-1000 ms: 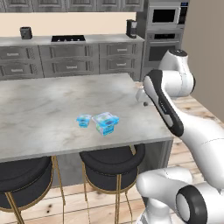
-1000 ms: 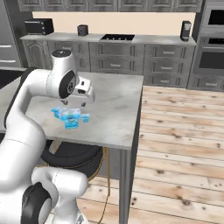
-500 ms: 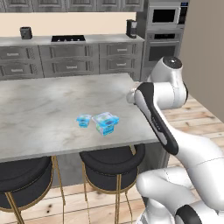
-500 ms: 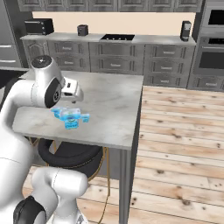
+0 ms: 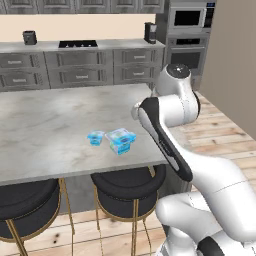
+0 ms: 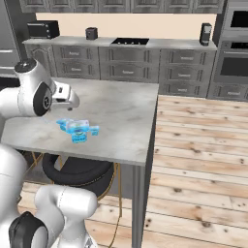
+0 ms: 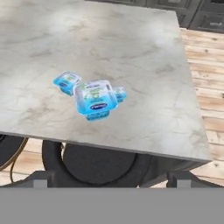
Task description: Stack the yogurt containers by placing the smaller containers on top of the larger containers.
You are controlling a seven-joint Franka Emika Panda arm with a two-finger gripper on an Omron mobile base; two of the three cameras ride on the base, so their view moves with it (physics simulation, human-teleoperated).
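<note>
Since the earlier frames the arm has been swung back and lifted, so that the gripper (image 6: 68, 101) is carried clear of the yogurt group and hangs above the left part of the counter (image 5: 50, 115) in the right base view. The containers have not been shifted.

The fingers are seen wide apart in the hand view, so the gripper is open. Nothing is seen to be held.

The larger container (image 7: 95, 99) is set upright near the near edge of the counter, above the stools (image 5: 127, 185). One smaller cup (image 7: 67, 82) is set just beside it on the left in the hand view. A second small cup (image 7: 119, 93) is tucked against its far right side and seems to be touching it. No cup is seen on the white lid, so the stacking is judged not yet done.

The hand is probably drawn back so that the whole group is kept in sight and a cup can be picked out from above.
</note>
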